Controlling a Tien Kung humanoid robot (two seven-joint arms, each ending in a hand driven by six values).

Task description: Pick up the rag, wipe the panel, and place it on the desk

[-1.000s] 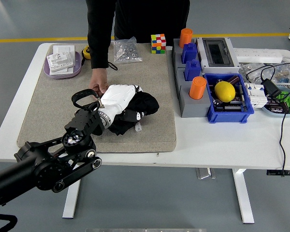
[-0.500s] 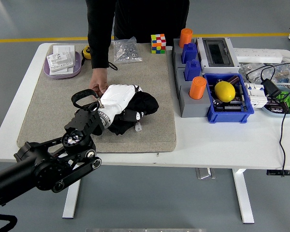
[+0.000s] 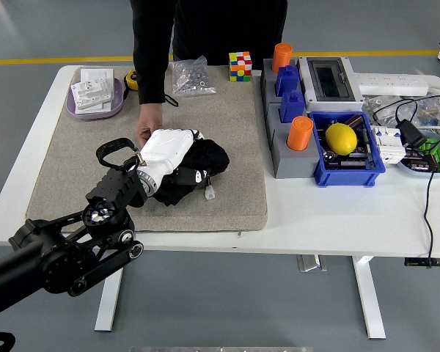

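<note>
While a person's hand (image 3: 148,130) is resting beside it, we are moving our left hand (image 3: 165,150), fingers clamped on the black rag (image 3: 198,165), over the grey mat (image 3: 227,117).

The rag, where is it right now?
In the head view, the black rag is held over the grey mat, left of centre, in the left hand.

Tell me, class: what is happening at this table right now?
The robot's left hand, white over black fingers, is closed on a black rag and is moving it over the grey mat. A person at the far side rests a hand on the mat right beside the robot's hand.
</note>
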